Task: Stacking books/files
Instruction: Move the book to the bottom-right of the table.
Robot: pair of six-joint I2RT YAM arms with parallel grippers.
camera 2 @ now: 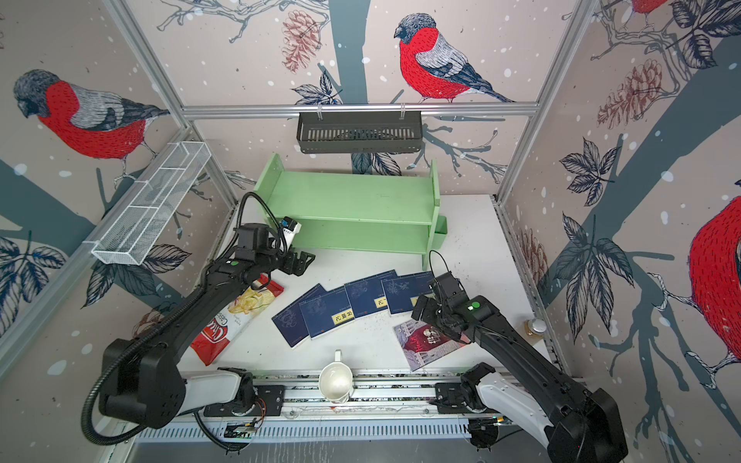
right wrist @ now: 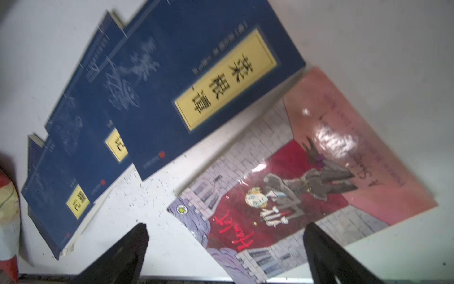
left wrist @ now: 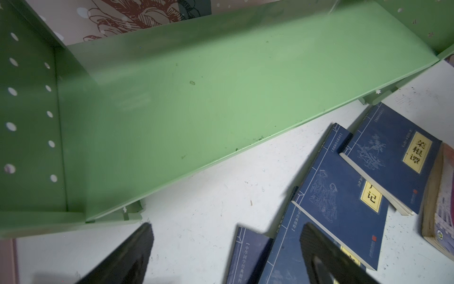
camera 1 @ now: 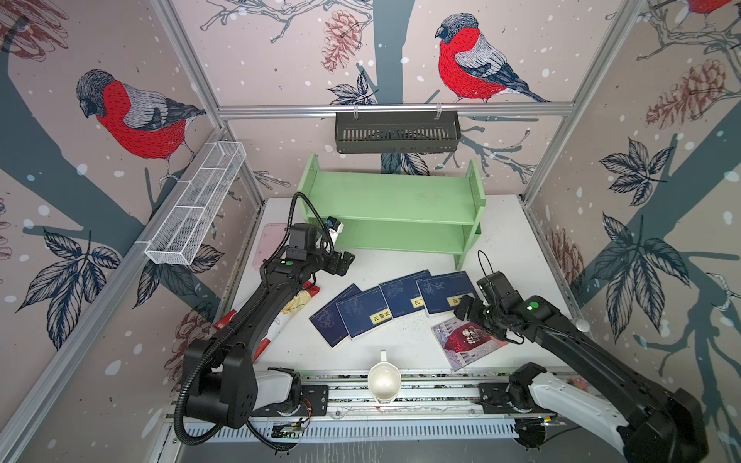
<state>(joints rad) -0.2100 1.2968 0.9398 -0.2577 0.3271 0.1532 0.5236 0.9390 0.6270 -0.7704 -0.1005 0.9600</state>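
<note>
Bare white table (camera 1: pixel 405 338), stacking not begun; contents listed left to right. Plain pink flat case (camera 1: pixel 268 240) by the left wall and red crisp bag (camera 1: pixel 290 316) under the left arm: neither is for stacking. Left gripper (camera 1: pixel 345 263): jaws spread, empty, hanging just in front of the green shelf (camera 1: pixel 393 208); the books lie nearer the rail and to its right, well apart from its tips. Four navy books lie flat, covers up, in an overlapping fan: first navy book (camera 1: pixel 325 322), partly under second navy book (camera 1: pixel 363 312); third navy book (camera 1: pixel 401 294); fourth navy book (camera 1: pixel 439 292), lying over the third's edge. Their long axes run roughly left to right, turning along the fan. Right gripper (camera 1: pixel 465 308): jaws spread, empty, poised over the near right corner of the fourth navy book. Pink-and-red book (camera 1: pixel 465 344): alone, flat, just beside that corner; whether the two touch cannot be told. In the right wrist view the pink-and-red book (right wrist: pixel 294 172) lies directly ahead of the parted jaws, its long axis slanting across them. Judgement: the right arm is much the nearer to both; flat covers offer only edges to grip. Open room: bare table right of the pink-and-red book, and between the fan and the white cup (camera 1: pixel 383 381) at the rail. Small lidded jar (camera 1: pixel 581 324) at the far right edge.
</note>
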